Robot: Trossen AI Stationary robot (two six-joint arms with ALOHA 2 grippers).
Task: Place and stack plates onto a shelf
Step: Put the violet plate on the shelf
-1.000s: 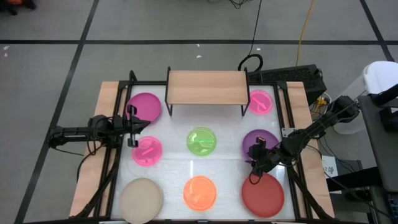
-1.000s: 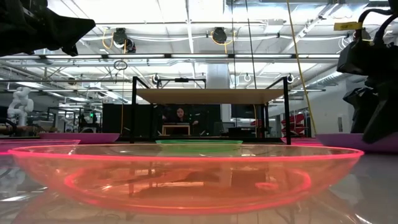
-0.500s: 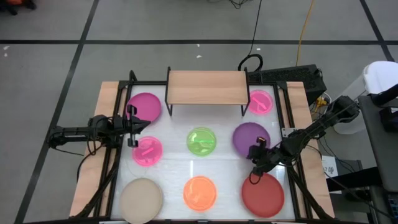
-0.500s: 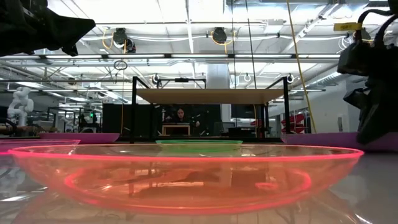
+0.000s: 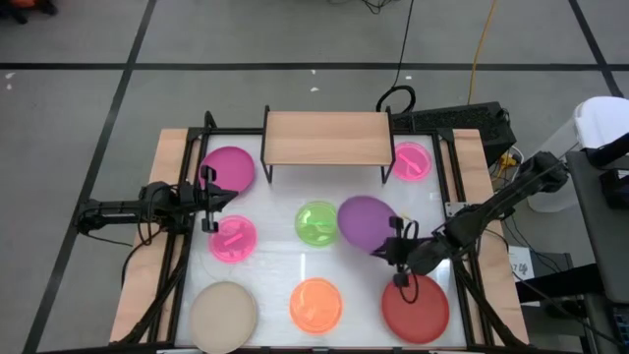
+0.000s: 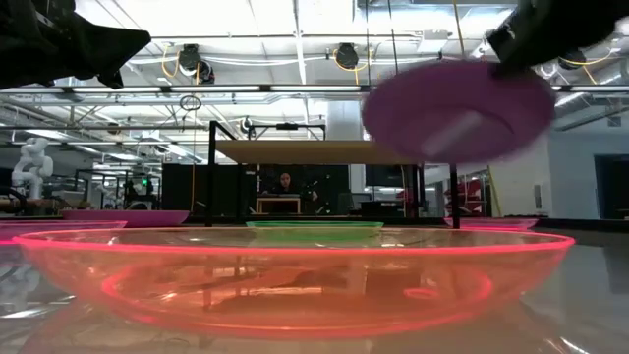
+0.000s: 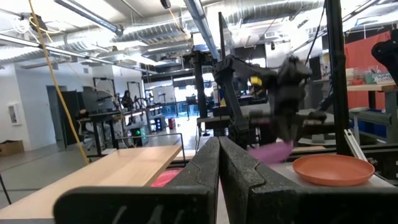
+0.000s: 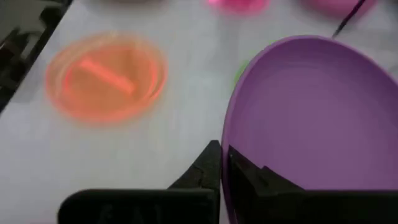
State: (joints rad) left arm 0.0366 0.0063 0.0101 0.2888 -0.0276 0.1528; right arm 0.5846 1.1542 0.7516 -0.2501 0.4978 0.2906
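Looking straight down from the high view, the right gripper [image 5: 389,246] is clamped on the rim of a round purple plastic plate [image 5: 364,220], carried clear of the white tabletop [image 5: 275,270] between a small translucent green plate [image 5: 318,222] and a large red plate [image 5: 415,307] near the front right corner. A small light-wood shelf on thin black legs [image 5: 326,138] stands at the table's back edge, beyond the purple plate and slightly left of it, its top bare. That is probably the direction the carry must take. The left gripper [image 5: 206,200] waits by the left edge, fingers together, beside a large magenta plate [image 5: 229,168].

From the low view, the purple plate [image 6: 457,110] hangs tilted in the air, at about the height of the shelf board [image 6: 319,150] and to its right.

From the left wrist view, that arm's own fingers are pressed together and hold nothing.

From the right wrist view, the two fingers pinch the purple plate's [image 8: 317,118] near rim, its hollow facing the camera. A small translucent orange plate [image 8: 106,74] lies on the table beyond.
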